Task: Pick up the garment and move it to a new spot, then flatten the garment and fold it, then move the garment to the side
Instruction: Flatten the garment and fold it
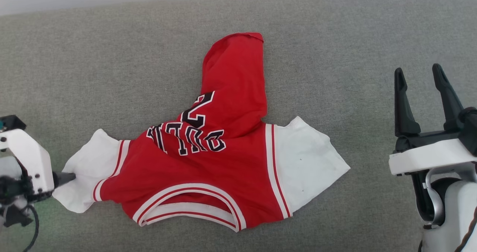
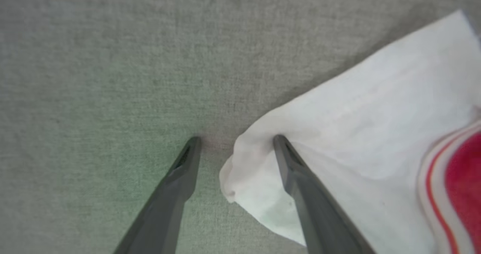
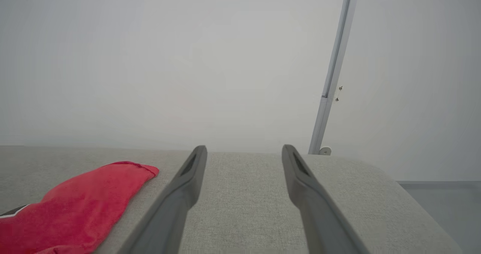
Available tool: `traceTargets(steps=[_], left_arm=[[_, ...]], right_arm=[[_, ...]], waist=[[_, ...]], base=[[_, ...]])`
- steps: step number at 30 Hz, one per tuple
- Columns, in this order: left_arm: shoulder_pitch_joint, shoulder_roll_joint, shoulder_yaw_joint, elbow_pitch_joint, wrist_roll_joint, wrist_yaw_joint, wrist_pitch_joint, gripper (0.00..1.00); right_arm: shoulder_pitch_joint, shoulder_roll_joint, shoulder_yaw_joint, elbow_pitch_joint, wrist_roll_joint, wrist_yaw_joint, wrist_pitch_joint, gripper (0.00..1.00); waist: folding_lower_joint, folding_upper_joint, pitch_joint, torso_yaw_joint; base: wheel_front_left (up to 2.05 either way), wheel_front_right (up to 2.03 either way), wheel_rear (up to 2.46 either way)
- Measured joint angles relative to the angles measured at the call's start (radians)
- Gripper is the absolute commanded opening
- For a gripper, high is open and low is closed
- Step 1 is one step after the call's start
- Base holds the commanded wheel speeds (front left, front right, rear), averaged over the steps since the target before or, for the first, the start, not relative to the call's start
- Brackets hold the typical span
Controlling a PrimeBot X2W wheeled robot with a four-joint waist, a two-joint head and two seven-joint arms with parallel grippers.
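Note:
The garment point(image 1: 223, 158), a red jersey with black lettering, striped trim and white sleeves, lies spread but rumpled on the grey surface, its lower part bunched toward the back. My left gripper point(image 2: 236, 141) is open at the tip of the white left sleeve point(image 2: 357, 133); one finger point(image 2: 300, 175) rests on the cloth, the other on bare fabric surface. In the head view a dark fingertip point(image 1: 67, 177) touches that sleeve point(image 1: 87, 170). My right gripper point(image 1: 419, 84) stands open and empty, well to the right of the garment, whose red end point(image 3: 86, 205) lies at the lower left of the right wrist view.
The grey upholstered surface point(image 1: 111, 69) stretches around the garment on all sides. Its far edge meets a pale wall point(image 3: 188, 58), with a grey pole point(image 3: 330, 77) standing behind the right corner.

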Motion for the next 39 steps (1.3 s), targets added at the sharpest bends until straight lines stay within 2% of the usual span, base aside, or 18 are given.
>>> traceTargets(steps=[4,5,6,10,11,17,22,31,35,37,39], left_arm=[[-0.025,-0.024,0.007,0.049,-0.032,-0.004,0.045,1.00],[-0.030,-0.023,0.002,0.049,-0.038,-0.013,0.053,0.78],[-0.033,-0.024,0.001,0.051,-0.038,-0.021,0.052,0.00],[-0.041,-0.046,-0.007,0.054,-0.037,-0.041,0.030,0.00],[-0.041,-0.046,-0.007,0.054,-0.037,-0.041,0.030,0.00],[-0.051,-0.066,-0.008,0.055,-0.030,-0.066,-0.004,0.00],[-0.067,-0.080,-0.015,0.052,-0.021,-0.076,-0.013,0.00],[-0.095,-0.104,-0.027,0.043,-0.012,-0.097,-0.032,0.00],[-0.098,-0.116,-0.029,0.043,-0.012,-0.103,-0.048,0.00],[-0.098,-0.118,-0.030,0.047,-0.012,-0.109,-0.053,0.00],[-0.098,-0.121,-0.029,0.046,-0.012,-0.110,-0.064,0.00]], right_arm=[[0.017,-0.012,0.014,-0.008,0.030,0.000,0.053,1.00],[0.022,-0.016,0.021,-0.008,0.044,0.000,0.075,1.00],[0.029,-0.022,0.030,-0.009,0.056,0.000,0.099,1.00],[0.068,-0.068,0.097,-0.010,0.124,0.000,0.236,1.00],[0.068,-0.068,0.097,-0.010,0.124,0.000,0.236,1.00],[0.112,-0.124,0.212,-0.031,0.234,0.000,0.493,1.00],[0.116,-0.159,0.248,-0.032,0.252,0.000,0.664,1.00],[0.011,-0.219,0.320,0.109,0.236,0.000,0.807,1.00],[-0.055,-0.235,0.363,0.196,0.281,0.000,0.874,1.00],[-0.083,-0.245,0.382,0.225,0.322,0.000,0.906,0.00],[-0.105,-0.269,0.411,0.230,0.355,-0.001,0.929,0.00]], waist=[[0.0000,0.0000,0.003,-0.001],[0.0000,0.0000,0.003,0.001],[0.0000,0.0000,0.004,0.004],[0.0000,0.0000,0.007,0.018],[0.0000,0.0000,0.007,0.018],[0.0000,0.0000,0.019,0.040],[-0.0001,0.0000,0.030,0.062],[0.0000,0.0000,0.056,0.106],[-0.0001,0.0000,0.063,0.120],[-0.0001,0.0000,0.061,0.124],[0.0000,0.0000,0.059,0.128]], base=[[0.00,0.00,0.00],[0.00,0.00,0.00],[0.00,0.00,0.00],[0.00,0.00,0.00],[0.00,0.00,0.00],[0.00,0.00,0.00],[0.00,0.00,0.00],[0.00,0.00,0.00],[0.00,0.00,0.00],[0.00,0.00,0.00],[0.00,0.00,0.00]])
